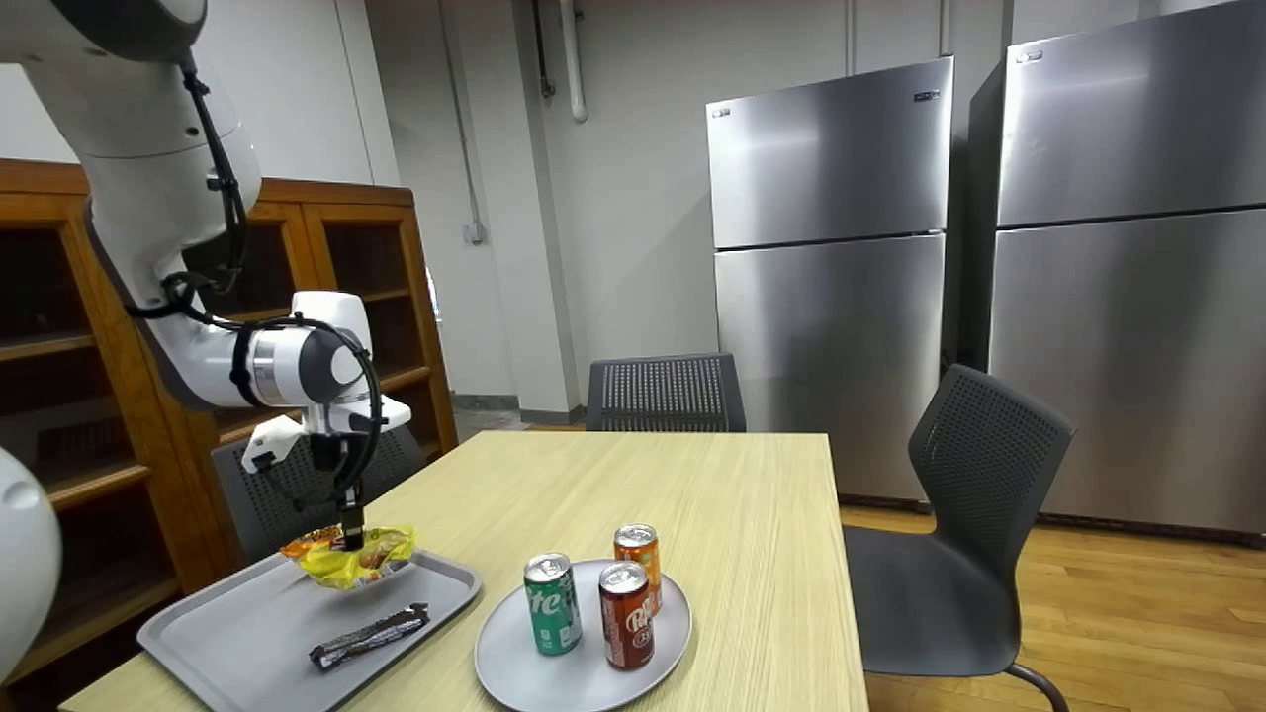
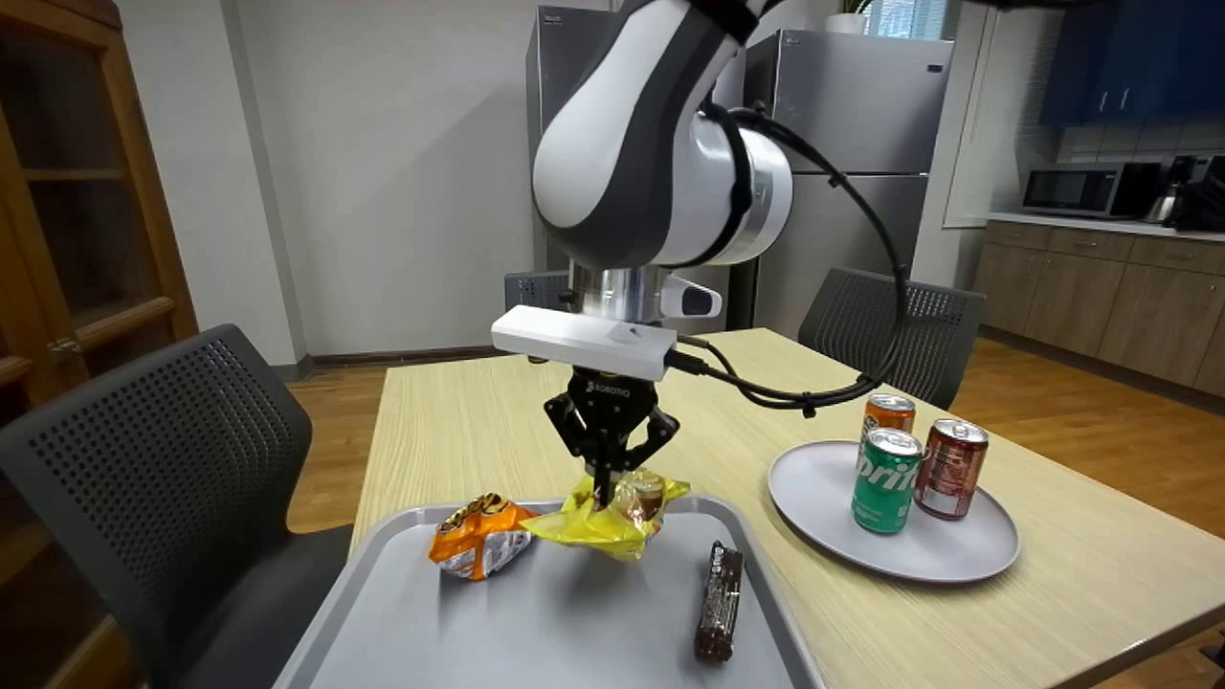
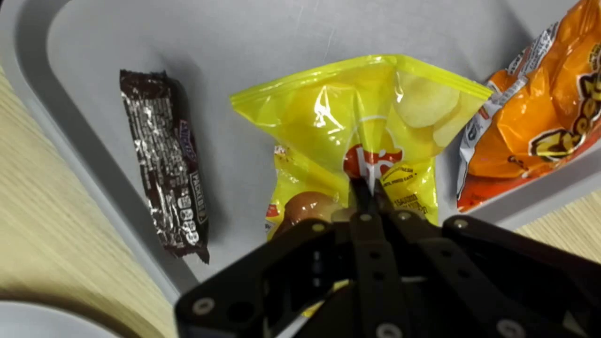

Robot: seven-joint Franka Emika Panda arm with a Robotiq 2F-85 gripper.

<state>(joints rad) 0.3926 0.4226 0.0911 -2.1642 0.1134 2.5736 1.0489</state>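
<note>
Pinching yellow chip bag — black pincer, gray tray below

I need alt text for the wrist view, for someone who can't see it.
A closed black tool pinches a yellow chip bag over a gray tray. On the tray, a dark-wrapped candy bar lies at picture left and an orange snack bag, partly cropped, at right. Pale wooden tabletop shows beyond.

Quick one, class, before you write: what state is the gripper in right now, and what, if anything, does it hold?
Gripper: closed, holding the yellow chip bag pinched between its fingers.
</note>
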